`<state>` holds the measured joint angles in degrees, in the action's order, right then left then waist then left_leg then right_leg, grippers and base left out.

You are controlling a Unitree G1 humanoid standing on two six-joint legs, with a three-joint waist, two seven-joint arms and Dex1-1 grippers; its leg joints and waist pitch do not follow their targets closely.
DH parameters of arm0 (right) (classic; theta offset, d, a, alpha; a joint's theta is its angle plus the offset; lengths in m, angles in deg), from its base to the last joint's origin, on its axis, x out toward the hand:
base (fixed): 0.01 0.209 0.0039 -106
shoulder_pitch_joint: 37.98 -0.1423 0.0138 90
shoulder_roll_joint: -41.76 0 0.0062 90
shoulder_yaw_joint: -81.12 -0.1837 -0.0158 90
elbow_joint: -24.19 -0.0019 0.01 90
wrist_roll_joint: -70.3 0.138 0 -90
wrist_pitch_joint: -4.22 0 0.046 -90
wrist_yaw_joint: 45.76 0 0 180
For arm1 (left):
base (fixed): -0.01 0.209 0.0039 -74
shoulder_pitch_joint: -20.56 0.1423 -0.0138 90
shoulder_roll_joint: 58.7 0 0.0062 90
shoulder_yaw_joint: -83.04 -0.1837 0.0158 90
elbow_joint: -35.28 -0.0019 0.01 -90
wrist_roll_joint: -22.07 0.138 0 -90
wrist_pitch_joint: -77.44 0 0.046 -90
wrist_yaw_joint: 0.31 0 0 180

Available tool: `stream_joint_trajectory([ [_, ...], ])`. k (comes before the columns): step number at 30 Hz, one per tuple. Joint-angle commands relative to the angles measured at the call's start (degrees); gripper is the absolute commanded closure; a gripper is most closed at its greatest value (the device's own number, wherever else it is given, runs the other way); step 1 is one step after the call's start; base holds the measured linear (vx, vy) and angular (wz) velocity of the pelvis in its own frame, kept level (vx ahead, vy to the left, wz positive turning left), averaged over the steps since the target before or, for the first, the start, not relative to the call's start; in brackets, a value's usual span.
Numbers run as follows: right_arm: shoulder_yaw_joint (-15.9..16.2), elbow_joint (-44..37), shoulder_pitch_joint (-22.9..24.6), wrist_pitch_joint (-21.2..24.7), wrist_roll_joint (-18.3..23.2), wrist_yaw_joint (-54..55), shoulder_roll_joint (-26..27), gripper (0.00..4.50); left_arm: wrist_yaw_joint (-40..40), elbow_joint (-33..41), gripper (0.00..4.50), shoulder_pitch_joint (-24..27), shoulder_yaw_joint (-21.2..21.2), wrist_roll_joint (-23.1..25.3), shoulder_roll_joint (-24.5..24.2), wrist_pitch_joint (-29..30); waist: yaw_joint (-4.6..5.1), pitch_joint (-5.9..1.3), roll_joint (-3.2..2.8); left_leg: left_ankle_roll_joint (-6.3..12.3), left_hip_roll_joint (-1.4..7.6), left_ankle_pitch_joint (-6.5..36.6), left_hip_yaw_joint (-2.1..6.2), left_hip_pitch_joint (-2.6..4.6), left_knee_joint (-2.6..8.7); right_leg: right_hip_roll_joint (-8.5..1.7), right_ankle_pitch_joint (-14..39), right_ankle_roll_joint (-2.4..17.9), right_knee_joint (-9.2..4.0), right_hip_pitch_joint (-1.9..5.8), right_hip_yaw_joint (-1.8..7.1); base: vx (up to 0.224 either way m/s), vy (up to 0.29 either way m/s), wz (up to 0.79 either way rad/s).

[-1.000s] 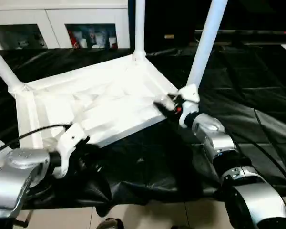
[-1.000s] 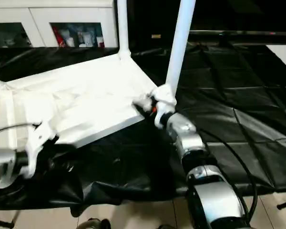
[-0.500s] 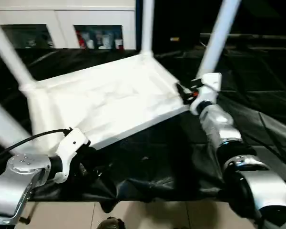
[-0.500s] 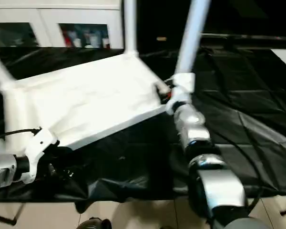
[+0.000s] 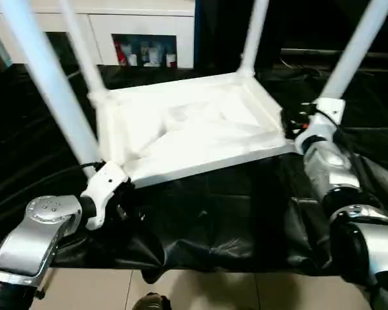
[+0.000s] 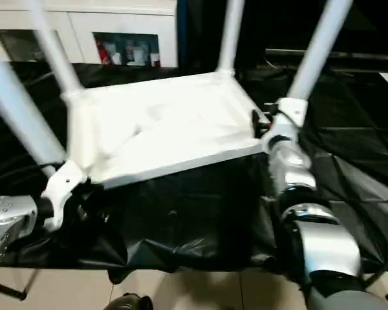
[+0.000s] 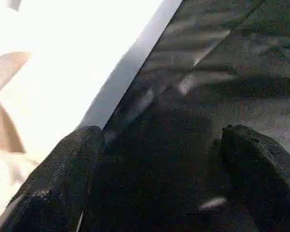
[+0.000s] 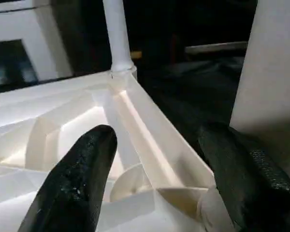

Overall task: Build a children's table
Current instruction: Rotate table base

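Observation:
The children's table lies upside down on the black cloth, its white ribbed tabletop (image 5: 187, 129) facing up. Legs stand up from its corners: near-left leg (image 5: 48, 84), far-left leg (image 5: 84, 51), far-right leg (image 5: 252, 32) and near-right leg (image 5: 355, 51). My right gripper (image 5: 294, 123) is at the near-right corner. In its wrist view the fingers (image 8: 77, 183) straddle the corner socket (image 8: 130, 186) beside that leg (image 8: 270, 72), shut on the corner. My left gripper (image 5: 123, 206) hangs just below the front-left edge, fingers (image 7: 63, 183) wide open over black cloth, holding nothing.
The black-draped work table (image 5: 233, 213) ends at its front edge just before me, with pale floor (image 5: 200, 290) below. White cabinets with a glass door (image 5: 145, 51) stand behind. A black cable (image 5: 52, 177) runs along my left forearm.
The tabletop with its legs has swung to the right, my right gripper moving with its corner. The near-left leg has come into view. My view has shifted too.

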<state>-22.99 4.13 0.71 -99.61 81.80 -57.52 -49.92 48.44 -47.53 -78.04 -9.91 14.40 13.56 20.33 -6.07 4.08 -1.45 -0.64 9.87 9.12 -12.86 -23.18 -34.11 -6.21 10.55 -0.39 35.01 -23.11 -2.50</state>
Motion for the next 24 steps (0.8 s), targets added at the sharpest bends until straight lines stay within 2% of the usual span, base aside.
stream_joint_trajectory([
  [1,0.2,-1.7,1.6,-1.3,0.0,-3.6,-0.4,1.27,2.7,1.5,0.09,2.3,1.7,-2.4,-1.1,-1.0,0.41,-4.98,-0.28,-0.43,2.53,14.7,1.93,1.93,3.95,-1.73,5.4,12.8,-2.97,1.74,1.38,0.0,0.0,0.0],
  [3,1.4,-3.1,3.1,-2.0,-0.7,-6.7,0.2,1.27,4.8,2.4,0.09,4.4,3.5,-4.6,-2.0,-1.2,0.51,-5.01,-0.45,0.91,2.6,13.5,1.87,1.8,3.78,-1.73,4.9,13.8,-2.78,1.85,1.28,0.0,0.0,0.0],
  [5,2.1,-5.0,4.8,-2.8,-0.6,-9.0,0.8,1.27,5.9,2.0,0.09,6.3,6.1,-6.0,-2.9,-2.3,0.83,-4.8,-0.35,1.28,2.79,14.1,1.85,1.57,3.92,-1.76,6.2,14.1,-3.02,1.97,1.27,0.0,0.0,0.0],
  [6,2.3,-5.9,5.6,-3.1,-0.3,-10.0,1.1,1.27,6.4,1.8,0.09,7.1,7.4,-6.5,-3.3,-3.1,0.95,-4.84,-0.39,1.13,2.89,14.5,1.85,1.72,3.97,-1.68,7.0,14.1,-3.08,1.89,1.29,0.0,0.0,0.0],
  [7,2.1,-9.0,8.1,-3.4,1.1,-12.4,2.1,1.27,7.7,1.2,0.09,9.4,10.8,-8.3,-4.4,-4.9,0.98,-4.7,-0.3,0.8,2.97,15.8,1.82,1.91,4.02,-1.69,9.0,14.2,-3.3,1.75,1.37,0.0,0.0,0.0],
  [8,2.1,-10.2,9.1,-3.5,1.6,-13.4,2.5,1.27,8.3,1.1,0.09,10.3,12.1,-9.1,-4.8,-5.3,0.96,-4.4,-0.3,0.44,3.07,17.4,1.94,1.64,4.29,-1.82,11.6,13.5,-3.48,1.83,1.46,0.0,0.0,0.0],
  [10,2.6,-12.2,10.9,-3.8,1.8,-14.6,3.1,1.27,9.1,1.0,0.09,11.4,13.9,-10.1,-5.3,-5.5,0.93,-4.44,-0.42,-0.54,3.31,19.0,1.91,2.29,4.46,-1.51,13.7,12.8,-3.67,1.33,1.56,0.0,0.0,0.0],
  [14,5.2,-17.8,17.0,-4.4,0.8,-17.5,4.4,1.27,9.4,-1.0,0.09,13.4,19.0,-10.9,-7.0,-9.1,0.7,-4.21,-0.76,-2.51,3.45,23.0,1.96,2.88,4.81,-1.34,16.4,11.8,-4.03,0.66,1.8,0.0,0.0,0.0],
  [16,4.8,-17.9,18.6,-3.9,0.8,-16.2,5.2,1.27,7.7,-2.7,0.09,12.3,20.8,-11.0,-6.3,-11.0,0.79,-4.2,-0.82,-3.49,3.43,24.4,2.15,2.99,4.99,-1.38,17.0,11.6,-4.04,0.61,1.88,0.0,0.0,0.0],
  [18,5.3,-18.7,20.9,-2.1,-1.9,-11.4,5.6,1.27,4.3,-4.6,0.09,10.0,22.5,-11.5,-4.1,-13.9,0.78,-4.06,-0.99,-4.43,3.41,25.6,2.31,3.11,5.22,-1.4,17.6,11.3,-4.22,0.48,1.9,0.0,0.0,0.0],
  [19,5.4,-18.8,21.2,-2.0,-2.4,-10.4,5.5,1.27,3.5,-5.0,0.09,9.4,22.6,-11.4,-3.6,-14.4,0.75,-4.06,-0.94,-5.24,3.36,26.5,2.27,3.42,5.24,-1.41,17.8,11.1,-4.31,0.29,1.98,0.0,0.0,0.0],
  [20,5.3,-18.9,21.4,-2.1,-2.4,-10.0,5.6,1.27,2.0,-5.5,0.09,8.6,22.7,-10.9,-3.0,-14.7,0.88,-4.2,-0.91,-5.37,3.24,26.5,2.4,3.16,5.2,-1.56,17.3,10.9,-4.12,0.65,2.04,0.0,0.0,0.0],
  [24,5.3,-20.3,22.5,-0.6,-2.7,-7.1,5.9,1.27,-3.8,-8.3,0.09,4.1,21.5,-9.0,0.9,-18.3,1.23,-4.31,-0.7,-4.86,3.1,25.6,2.44,2.97,5.12,-1.61,16.5,10.2,-4.18,0.86,2.1,0.0,0.0,0.0],
])
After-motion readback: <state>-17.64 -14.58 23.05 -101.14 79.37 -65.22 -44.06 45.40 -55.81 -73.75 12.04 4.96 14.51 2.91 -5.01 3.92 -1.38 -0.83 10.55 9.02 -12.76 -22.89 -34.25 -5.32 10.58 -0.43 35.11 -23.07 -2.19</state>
